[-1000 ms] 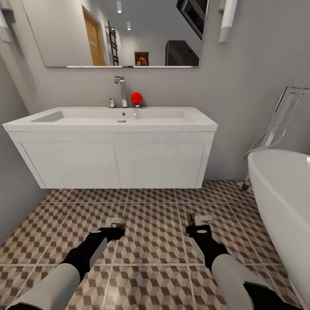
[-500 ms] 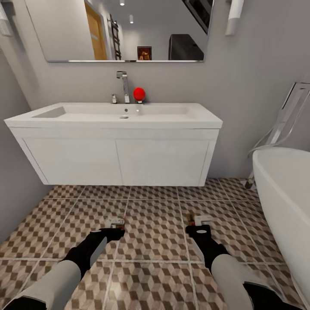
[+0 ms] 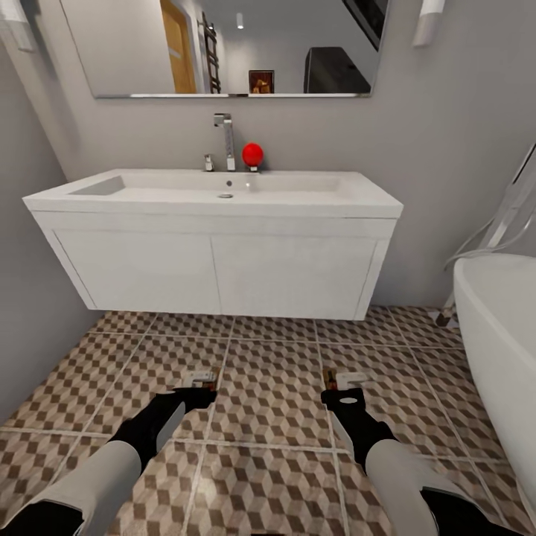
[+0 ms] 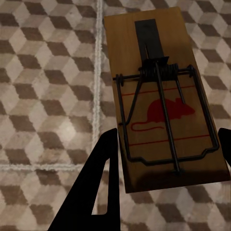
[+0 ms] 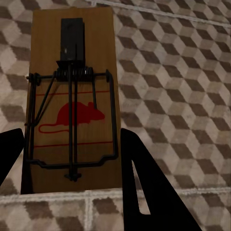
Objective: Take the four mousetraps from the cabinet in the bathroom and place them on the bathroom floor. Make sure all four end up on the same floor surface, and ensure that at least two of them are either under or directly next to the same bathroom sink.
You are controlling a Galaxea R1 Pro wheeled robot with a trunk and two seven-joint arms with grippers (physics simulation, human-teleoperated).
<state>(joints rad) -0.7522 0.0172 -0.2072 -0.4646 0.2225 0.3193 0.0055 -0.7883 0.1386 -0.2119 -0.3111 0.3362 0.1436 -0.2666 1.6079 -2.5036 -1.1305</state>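
My left gripper (image 3: 196, 393) is shut on a tan mousetrap (image 3: 201, 379), held by its long edges above the bathroom floor (image 3: 268, 387). In the left wrist view the mousetrap (image 4: 161, 96) shows its dark wire and red mouse print between the black fingers (image 4: 102, 183). My right gripper (image 3: 342, 394) is shut on a second mousetrap (image 3: 344, 379). That mousetrap (image 5: 72, 96) shows the same way in the right wrist view. Both hang in front of the bathroom sink (image 3: 223, 190) with its chrome tap (image 3: 224, 140). The cabinet is in view.
The white vanity (image 3: 216, 272) hangs off the wall, with open floor beneath it. A white bathtub (image 3: 499, 327) stands at the right and a grey wall (image 3: 30, 298) at the left. A red round object (image 3: 252, 154) sits by the tap.
The whole picture has shifted right and slightly up, so the camera has moved. Both grippers keep their place in it, each still shut on its mousetrap.
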